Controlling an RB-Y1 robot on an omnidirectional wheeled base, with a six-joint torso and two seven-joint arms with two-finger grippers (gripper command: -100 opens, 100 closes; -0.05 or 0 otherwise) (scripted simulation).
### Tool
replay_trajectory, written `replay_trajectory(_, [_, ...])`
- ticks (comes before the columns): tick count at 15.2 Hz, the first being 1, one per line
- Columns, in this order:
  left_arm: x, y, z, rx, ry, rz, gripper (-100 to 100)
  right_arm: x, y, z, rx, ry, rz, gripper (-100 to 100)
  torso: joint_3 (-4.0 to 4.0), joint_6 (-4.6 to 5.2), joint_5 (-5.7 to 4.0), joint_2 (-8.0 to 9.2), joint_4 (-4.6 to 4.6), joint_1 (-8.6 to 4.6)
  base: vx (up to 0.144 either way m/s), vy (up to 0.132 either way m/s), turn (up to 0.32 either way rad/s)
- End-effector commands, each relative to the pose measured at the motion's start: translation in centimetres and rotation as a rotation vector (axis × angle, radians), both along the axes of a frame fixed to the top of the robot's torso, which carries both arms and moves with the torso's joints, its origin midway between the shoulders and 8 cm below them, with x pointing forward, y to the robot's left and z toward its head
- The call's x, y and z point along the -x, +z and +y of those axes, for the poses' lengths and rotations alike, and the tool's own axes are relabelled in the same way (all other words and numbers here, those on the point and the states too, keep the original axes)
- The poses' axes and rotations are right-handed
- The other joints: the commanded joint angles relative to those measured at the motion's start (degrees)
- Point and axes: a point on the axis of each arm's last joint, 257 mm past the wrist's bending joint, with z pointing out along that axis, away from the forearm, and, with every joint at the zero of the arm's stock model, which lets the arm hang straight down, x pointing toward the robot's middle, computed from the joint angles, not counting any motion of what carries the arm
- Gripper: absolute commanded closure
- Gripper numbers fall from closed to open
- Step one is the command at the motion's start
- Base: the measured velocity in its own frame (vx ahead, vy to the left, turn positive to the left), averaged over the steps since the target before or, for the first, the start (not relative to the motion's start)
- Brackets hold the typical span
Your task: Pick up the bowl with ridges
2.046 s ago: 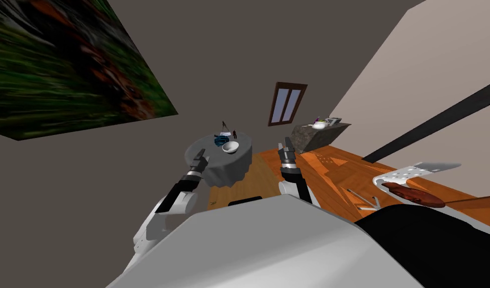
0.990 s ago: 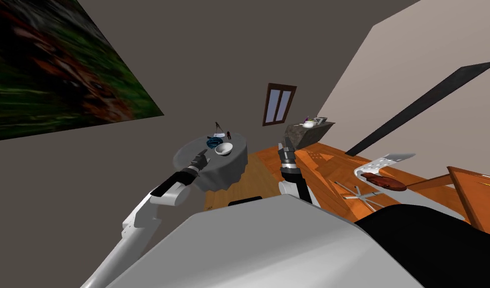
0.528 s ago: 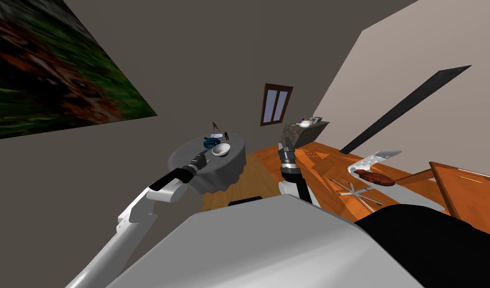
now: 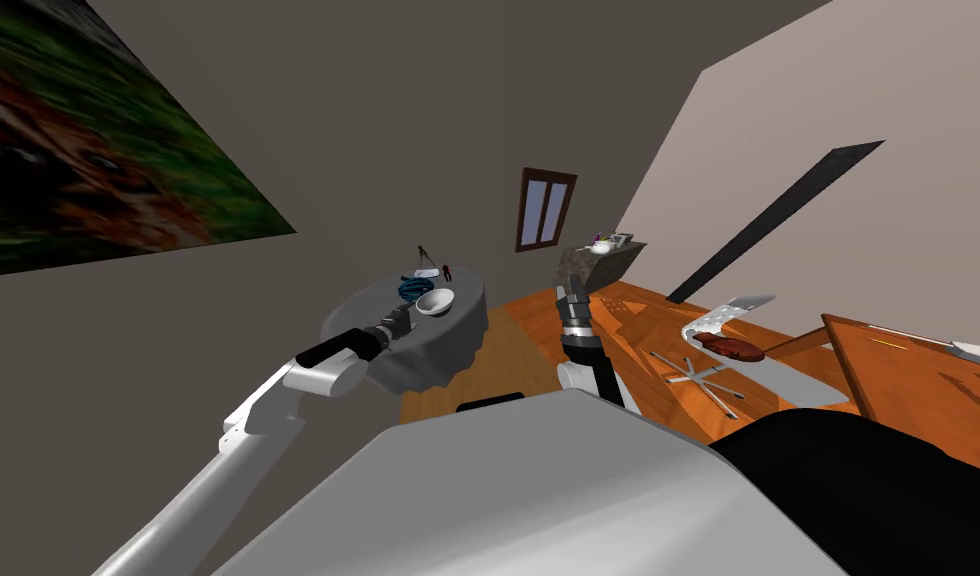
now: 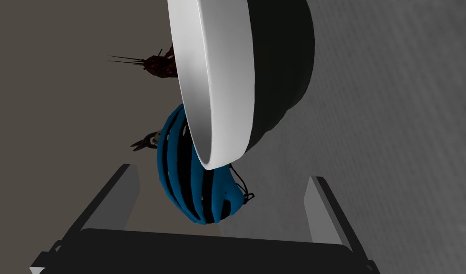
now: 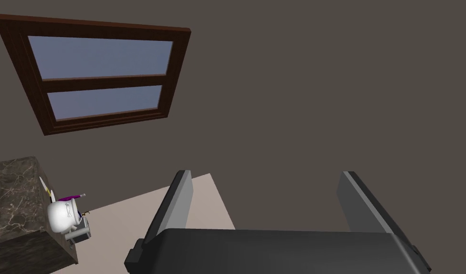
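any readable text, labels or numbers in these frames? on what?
No readable text in any view.
Plain, no marks: white bowl, blue helmet.
wall picture: blurred green and brown image, no words.
white pot on the marble counter: a faint mark, too small to read.

Flat, even, rather dim light; my head view splays toward its corners, stretching the painting [image 4: 88, 160]. Just beyond my left gripper [image 5: 220, 172], the bowl [image 5: 218, 81] is bright inside, its underside nearly black.

Top of bowl [image 5: 218, 81] past edge; blue helmet [image 5: 191, 192] half behind
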Motion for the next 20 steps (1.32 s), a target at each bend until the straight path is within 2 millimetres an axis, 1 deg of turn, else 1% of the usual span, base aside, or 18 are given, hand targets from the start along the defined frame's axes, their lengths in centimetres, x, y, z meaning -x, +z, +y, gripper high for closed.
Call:
replay_trajectory(1, [0.2, -0.6, 0.3, -0.005, 0.005, 0.037, -100, 0.0, 0.0, 0.0, 0.0, 0.0, 0.0, 0, 0.0, 0.0, 0.0, 0.0, 0.0, 0.0, 0.013, -0.017, -0.047])
replay_trajectory(2, [0.0, -0.3, 0.6, -0.002, 0.002, 0.062, -100, 0.0, 0.0, 0.0, 0.0, 0.0, 0.0, 0, 0.0, -0.01, 0.01, 0.0, 0.0, 0.01, 0.02, -0.027, -0.097])
replay_trajectory(4, [0.3, -1.1, 0.9, -0.012, 0.01, 0.096, -100, 0.0, 0.0, 0.0, 0.0, 0.0, 0.0, 0, -0.01, 0.0, -0.01, -0.02, -0.01, -0.02, 0.017, -0.025, -0.076])
replay_trajectory(5, [0.1, -0.7, 1.2, -0.009, 0.008, 0.119, -100, 0.0, 0.0, 0.0, 0.0, 0.0, 0.0, 0, -0.01, -0.01, 0.0, -0.01, -0.01, -0.01, 0.014, -0.026, -0.079])
replay_trajectory(7, [0.5, -1.6, 1.6, -0.02, 0.016, 0.155, -100, 0.0, 0.0, 0.0, 0.0, 0.0, 0.0, 0, -0.01, 0.0, 0.0, -0.01, 0.0, -0.02, 0.013, -0.022, -0.071])
replay_trajectory(8, [0.4, -1.1, 1.9, -0.017, 0.015, 0.175, -100, 0.0, 0.0, 0.0, 0.0, 0.0, 0.0, 0, 0.0, -0.01, 0.0, 0.0, 0.0, 0.0, 0.012, -0.026, -0.12])
replay_trajectory(10, [0.9, -2.0, 2.2, -0.029, 0.024, 0.212, -100, 0.0, 0.0, 0.0, 0.0, 0.0, 0.0, 0, 0.0, 0.0, 0.0, 0.0, 0.0, -0.02, 0.012, -0.022, -0.074])
replay_trajectory(11, [0.9, -2.0, 2.2, -0.029, 0.024, 0.213, -100, 0.0, 0.0, 0.0, 0.0, 0.0, 0.0, 0, 0.01, -0.02, 0.0, 0.01, 0.0, 0.0, 0.007, -0.012, 0.015])
replay_trajectory(12, [0.9, -1.7, 2.7, -0.031, 0.027, 0.246, -100, 0.0, 0.0, 0.0, 0.0, 0.0, 0.0, 0, 0.01, -0.03, 0.01, 0.03, 0.0, 0.02, 0.013, -0.023, -0.074])
replay_trajectory(14, [1.3, -2.3, 2.9, -0.039, 0.033, 0.271, -100, 0.0, 0.0, 0.0, 0.0, 0.0, 0.0, 0, 0.0, 0.0, 0.0, 0.01, 0.0, -0.01, 0.013, -0.02, -0.07])
replay_trajectory(15, [1.4, -2.0, 3.4, -0.041, 0.037, 0.3, -100, 0.0, 0.0, 0.0, 0.0, 0.0, 0.0, 0, 0.01, -0.02, 0.0, 0.01, 0.0, 0.01, 0.017, -0.022, -0.09])
replay_trajectory(17, [1.8, -2.6, 3.6, -0.05, 0.044, 0.327, -100, 0.0, 0.0, 0.0, 0.0, 0.0, 0.0, 0, 0.0, -0.01, 0.0, 0.0, 0.0, -0.01, 0.016, -0.022, -0.066])
replay_trajectory(18, [1.9, -2.2, 4.1, -0.052, 0.048, 0.354, -100, 0.0, 0.0, 0.0, 0.0, 0.0, 0.0, 0, 0.0, -0.02, 0.0, 0.01, 0.0, 0.0, 0.011, -0.024, -0.103])
replay_trajectory(20, [2.3, -2.7, 4.4, -0.061, 0.055, 0.381, -100, 0.0, 0.0, 0.0, 0.0, 0.0, 0.0, 0, 0.01, -0.01, 0.0, 0.01, 0.0, -0.01, 0.011, -0.018, -0.061])
